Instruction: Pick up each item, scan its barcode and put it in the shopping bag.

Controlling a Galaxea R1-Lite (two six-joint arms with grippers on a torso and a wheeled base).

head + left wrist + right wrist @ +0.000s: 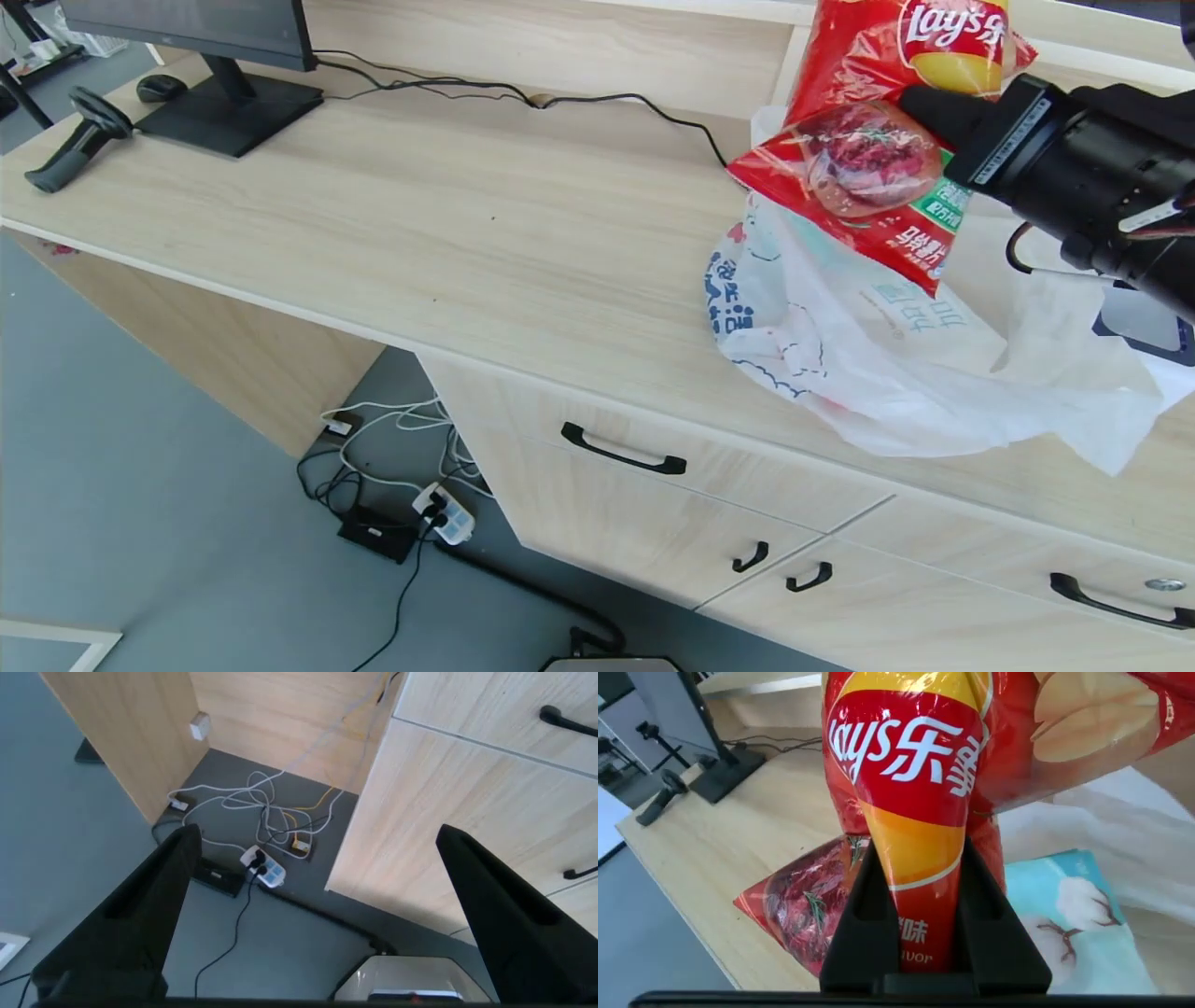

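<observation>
Crisps are the item in play: the red crisp bag (868, 159) is held in the air over the right end of the counter (467, 233), just above the white shopping bag (934, 373) that lies crumpled there. The right hand (924, 905) has closed its two fingers on the middle of the packet and pinches the foil into a narrow waist. The upper part with the logo puffs out above the grip and the lower part hangs free below it. A mid-body pinch like this probably suits a soft, air-filled packet, since it gives the fingers something to bite on and leaves both faces exposed.

The packet's lower corner points down toward the shopping bag, whose mouth looks slack and partly folded over. My guess is that this is the bagging step. Dropping the packet in may need the opening found first, or it could slide off the plastic onto the counter.

The scanner (75, 140) lies at the far left end of the counter, beside the monitor stand (229, 112) and a mouse (161, 88), well apart from the packet. I cannot tell whether the barcode has been read.

The left hand (318, 835) is spread wide with nothing between its fingers. It is below counter level and faces the drawers (486, 793) and the cables (266, 821) on the floor. It is out of the way, and placed there it cannot hold the shopping bag open.
</observation>
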